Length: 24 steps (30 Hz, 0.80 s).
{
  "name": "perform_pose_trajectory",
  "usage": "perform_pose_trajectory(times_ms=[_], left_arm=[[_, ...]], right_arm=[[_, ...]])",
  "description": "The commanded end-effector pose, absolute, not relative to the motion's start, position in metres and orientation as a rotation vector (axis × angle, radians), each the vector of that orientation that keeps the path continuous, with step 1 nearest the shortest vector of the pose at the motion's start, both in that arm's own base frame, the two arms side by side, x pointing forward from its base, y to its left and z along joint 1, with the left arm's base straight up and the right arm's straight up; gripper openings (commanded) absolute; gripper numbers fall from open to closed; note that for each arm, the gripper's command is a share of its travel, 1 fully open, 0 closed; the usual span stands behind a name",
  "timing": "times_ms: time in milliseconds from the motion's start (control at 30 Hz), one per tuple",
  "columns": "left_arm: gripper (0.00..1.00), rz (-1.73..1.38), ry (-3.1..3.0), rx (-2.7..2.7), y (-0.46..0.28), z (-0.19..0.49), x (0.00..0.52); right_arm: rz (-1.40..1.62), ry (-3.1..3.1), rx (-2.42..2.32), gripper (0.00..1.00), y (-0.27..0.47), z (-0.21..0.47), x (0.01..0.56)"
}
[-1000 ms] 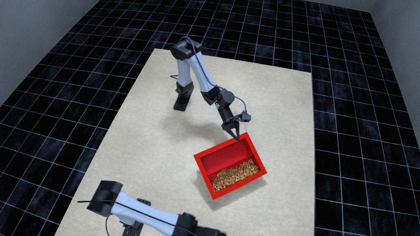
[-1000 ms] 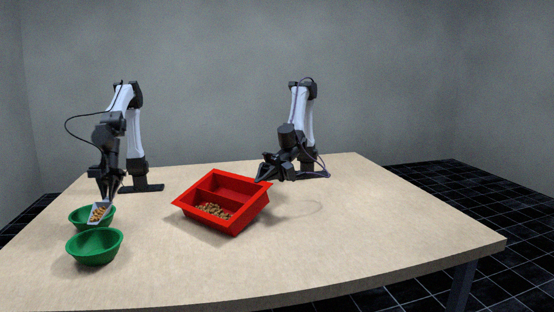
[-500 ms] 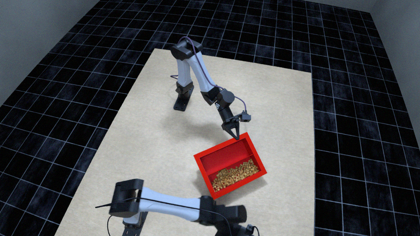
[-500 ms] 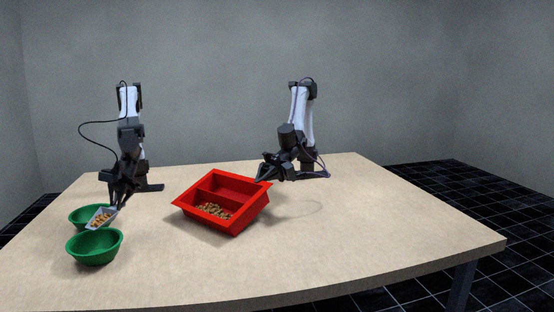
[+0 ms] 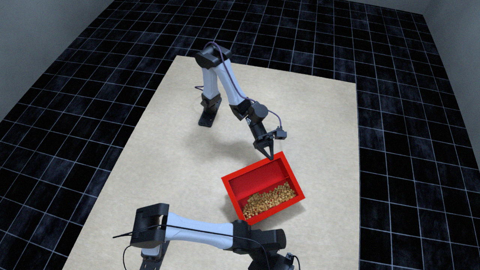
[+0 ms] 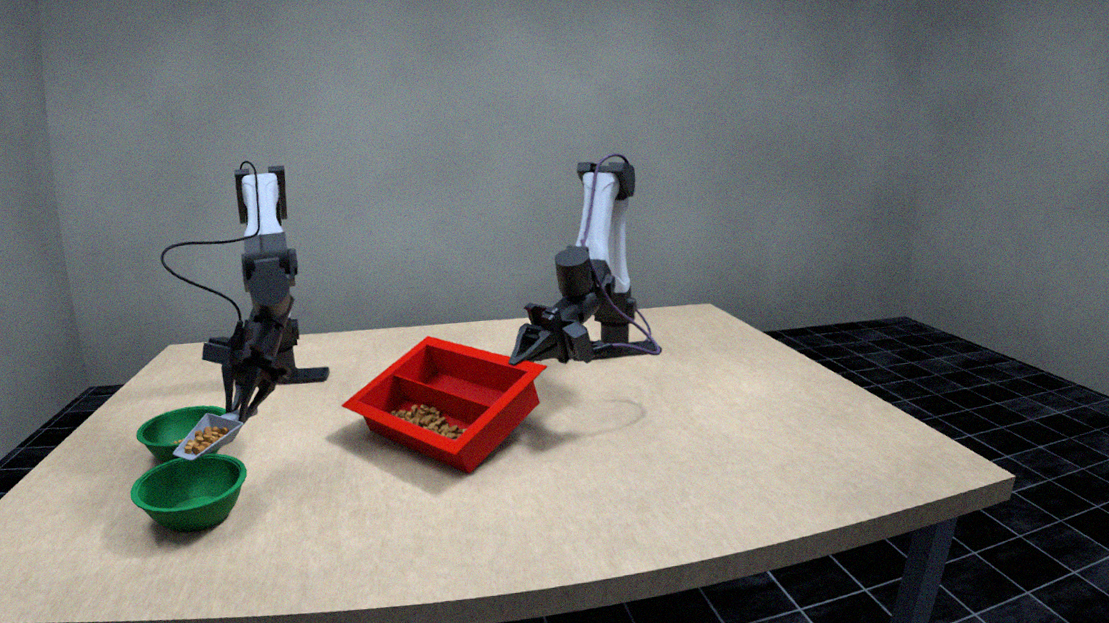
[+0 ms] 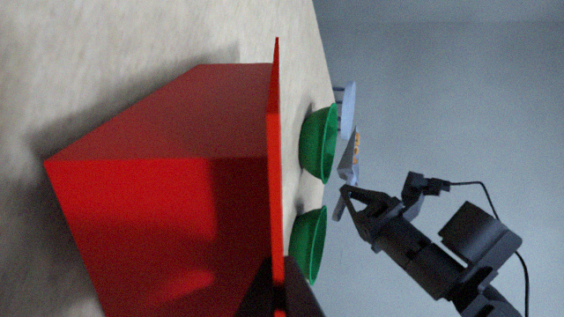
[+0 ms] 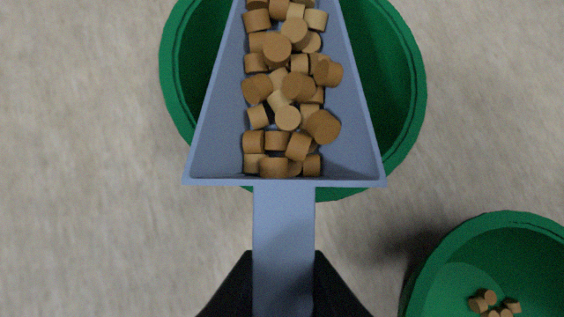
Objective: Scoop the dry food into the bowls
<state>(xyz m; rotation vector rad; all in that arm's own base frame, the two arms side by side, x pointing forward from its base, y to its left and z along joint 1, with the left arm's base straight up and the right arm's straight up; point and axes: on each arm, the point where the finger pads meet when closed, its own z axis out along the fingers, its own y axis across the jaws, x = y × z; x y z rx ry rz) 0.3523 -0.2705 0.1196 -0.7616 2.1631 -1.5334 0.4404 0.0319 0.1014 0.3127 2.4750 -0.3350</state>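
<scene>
The grey scoop [image 6: 231, 430] [image 7: 347, 160] [image 8: 211, 145], loaded with food pieces [image 6: 205, 439] [image 8: 300, 85], hangs level above the front green bowl [image 6: 189, 505] [image 7: 314, 143] [image 8: 398, 88]; no pieces show in that bowl. My right gripper [image 6: 239, 412] [image 7: 343, 189] [image 8: 282, 263] is shut on the scoop's handle. The back green bowl [image 6: 153, 441] [image 7: 305, 244] [image 8: 449, 282] holds several pieces. Both bowls stand upright. My left gripper [image 5: 271, 158] [image 6: 514, 362] [image 7: 279, 270] is shut on the rim of the red box [image 5: 292, 177] [image 6: 496, 427] [image 7: 154, 185]. The box is tilted, its food [image 5: 268, 199] [image 6: 426, 419] gathered in the lower compartment.
A divider [image 6: 444, 393] splits the box. The bowls stand close together on the wooden table [image 5: 322, 117] [image 6: 646, 490], on the right arm's side of the box. The right arm [image 5: 198, 230] passes beside the box's low end in the top view.
</scene>
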Motion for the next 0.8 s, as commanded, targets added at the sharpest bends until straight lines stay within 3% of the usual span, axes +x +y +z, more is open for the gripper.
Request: perform_pose_trajectory(times_ms=[0,767], left_arm=[[0.0,-1.626,2.063,-0.644,-0.282,0.166,0.358],[0.0,-1.626,2.063,-0.644,-0.282,0.166,0.358]], right_arm=[[-0.277,2.47,0.349,0.0,0.03,0.115,0.449],[-0.05,2.588,0.413,0.0,0.026,0.132,0.45]])
